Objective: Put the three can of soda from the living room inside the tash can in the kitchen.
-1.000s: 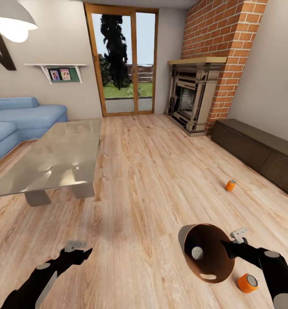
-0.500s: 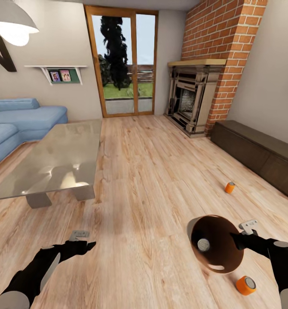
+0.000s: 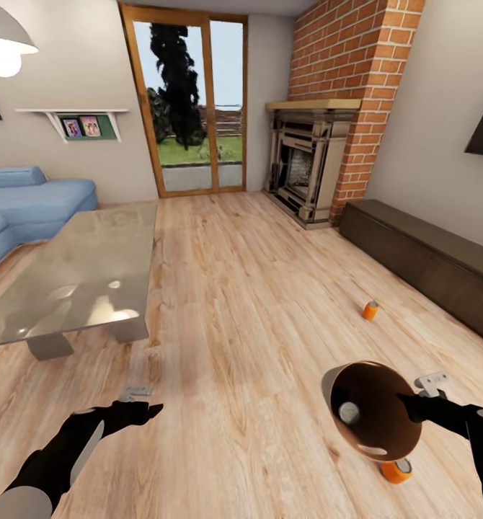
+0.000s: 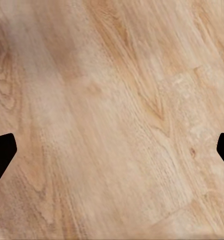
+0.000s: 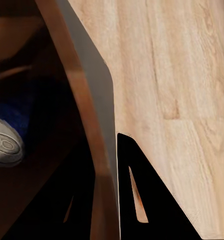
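Camera swung right since a second ago. Right pincer (image 3: 413, 408) clenched on rim of trash can (image 3: 375, 411), lower right, blue can (image 3: 349, 412) inside. Nearer orange can (image 3: 396, 471) now half hidden beneath it; far orange can (image 3: 370, 310) mid right. Left pincer (image 3: 152, 409) released. Two cans left, by my reading.

Tilted tash can (image 3: 375, 418) holds blue soda can (image 3: 349, 412); two orange cans (image 3: 396, 470) (image 3: 370, 310) lie outside.
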Tool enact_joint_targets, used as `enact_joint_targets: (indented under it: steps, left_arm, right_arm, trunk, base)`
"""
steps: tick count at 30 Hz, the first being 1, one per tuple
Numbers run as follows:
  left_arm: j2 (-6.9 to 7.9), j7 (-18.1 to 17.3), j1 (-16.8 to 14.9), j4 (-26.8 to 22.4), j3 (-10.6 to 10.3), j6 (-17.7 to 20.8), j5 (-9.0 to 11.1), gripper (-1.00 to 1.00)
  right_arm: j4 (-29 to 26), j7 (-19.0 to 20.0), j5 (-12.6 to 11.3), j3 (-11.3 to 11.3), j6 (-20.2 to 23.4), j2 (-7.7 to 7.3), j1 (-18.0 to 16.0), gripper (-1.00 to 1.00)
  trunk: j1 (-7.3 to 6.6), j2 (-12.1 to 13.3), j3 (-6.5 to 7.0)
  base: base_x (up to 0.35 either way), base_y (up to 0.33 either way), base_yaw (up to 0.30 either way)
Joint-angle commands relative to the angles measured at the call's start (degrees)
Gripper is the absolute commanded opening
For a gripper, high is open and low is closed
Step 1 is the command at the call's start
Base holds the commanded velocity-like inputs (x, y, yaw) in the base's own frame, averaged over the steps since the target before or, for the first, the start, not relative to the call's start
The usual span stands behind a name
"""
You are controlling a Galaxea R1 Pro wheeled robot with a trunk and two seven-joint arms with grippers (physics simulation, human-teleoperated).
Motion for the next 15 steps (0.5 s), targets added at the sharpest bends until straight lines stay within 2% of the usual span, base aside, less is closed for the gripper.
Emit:
enact_joint_targets:
  steps: [1, 6, 15]
  left_arm:
    - [0.0, 0.0, 0.0, 0.0, 0.0, 0.0, 0.0, 1.0]
    - [0.0, 0.1, 0.0, 0.4, 0.0, -0.3, 0.0, 1.0]
    - [0.0, 0.2, 0.0, 0.5, 0.0, -0.7, 0.0, 1.0]
  right_arm:
    - [0.0, 0.6, -0.5, -0.2, 0.5, -0.08, 0.0, -1.0]
    - [0.0, 2.6, -0.6, -1.2, 1.6, -0.98, 0.0, -1.0]
    - [0.0, 3.1, -0.5, -1.3, 1.6, -1.23, 0.0, -1.0]
  trunk:
    - [-0.23, 0.4, 0.13]
    - [-1.33, 2.4, 0.76]
    - [-3.3, 6.0, 1.88]
  base:
    - [0.0, 0.0, -0.193]
    - [0.0, 0.0, -0.194]
    - [0.0, 0.0, -0.195]
